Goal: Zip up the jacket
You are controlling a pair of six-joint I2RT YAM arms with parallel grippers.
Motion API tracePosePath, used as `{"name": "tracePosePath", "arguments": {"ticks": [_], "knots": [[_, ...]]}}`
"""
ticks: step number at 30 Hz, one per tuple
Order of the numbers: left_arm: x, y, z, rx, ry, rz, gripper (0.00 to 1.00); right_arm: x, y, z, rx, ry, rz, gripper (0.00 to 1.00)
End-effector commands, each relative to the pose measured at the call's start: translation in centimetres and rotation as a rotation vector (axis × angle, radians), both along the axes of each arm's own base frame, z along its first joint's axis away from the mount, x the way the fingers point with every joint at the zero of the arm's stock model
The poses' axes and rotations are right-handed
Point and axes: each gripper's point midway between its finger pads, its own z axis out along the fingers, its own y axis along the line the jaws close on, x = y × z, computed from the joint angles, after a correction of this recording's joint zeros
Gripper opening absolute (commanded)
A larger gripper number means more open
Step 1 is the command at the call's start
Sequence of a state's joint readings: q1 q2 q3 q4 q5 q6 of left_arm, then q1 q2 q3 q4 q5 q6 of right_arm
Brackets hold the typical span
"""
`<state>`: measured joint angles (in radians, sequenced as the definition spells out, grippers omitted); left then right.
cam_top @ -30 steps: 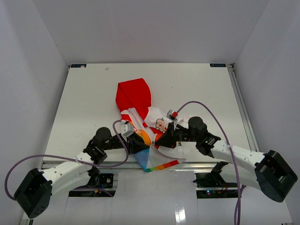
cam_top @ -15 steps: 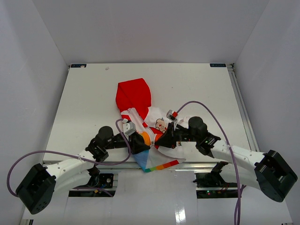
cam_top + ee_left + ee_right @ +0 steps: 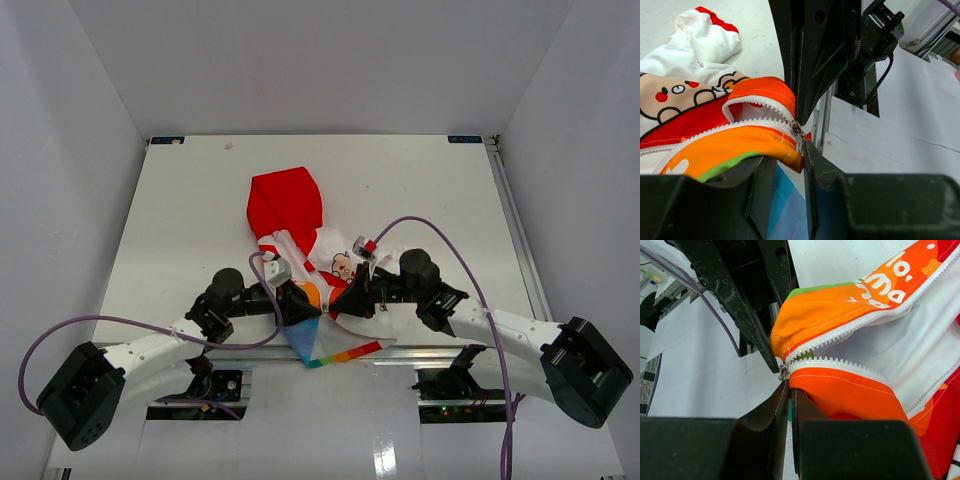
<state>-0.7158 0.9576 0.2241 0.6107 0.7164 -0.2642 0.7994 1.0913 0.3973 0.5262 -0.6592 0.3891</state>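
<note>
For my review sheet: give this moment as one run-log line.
jacket: unzipped | left gripper: closing on its hem | right gripper: shut beside zipper slider

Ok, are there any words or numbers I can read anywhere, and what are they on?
"lo" and "ma": white letters on the orange panel of the jacket, seen in the right wrist view. They are only bits of words, tilted and cut off by the fold, so this is a rough reading.
Blue stickers at the far corners of the table: too small to read.
No other writing shows.
</note>
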Motion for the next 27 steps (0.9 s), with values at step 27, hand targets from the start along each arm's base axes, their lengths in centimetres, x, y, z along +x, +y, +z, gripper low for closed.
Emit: {"name": "tracePosePath", "arguments": {"ticks": [27], "knots": [[-1.6, 0.0, 1.3, -0.035, -0.065, -0.091, 0.0, 1.2, 0.7, 5.1, 0.087, -0.124, -0.027, 0.08]]}}
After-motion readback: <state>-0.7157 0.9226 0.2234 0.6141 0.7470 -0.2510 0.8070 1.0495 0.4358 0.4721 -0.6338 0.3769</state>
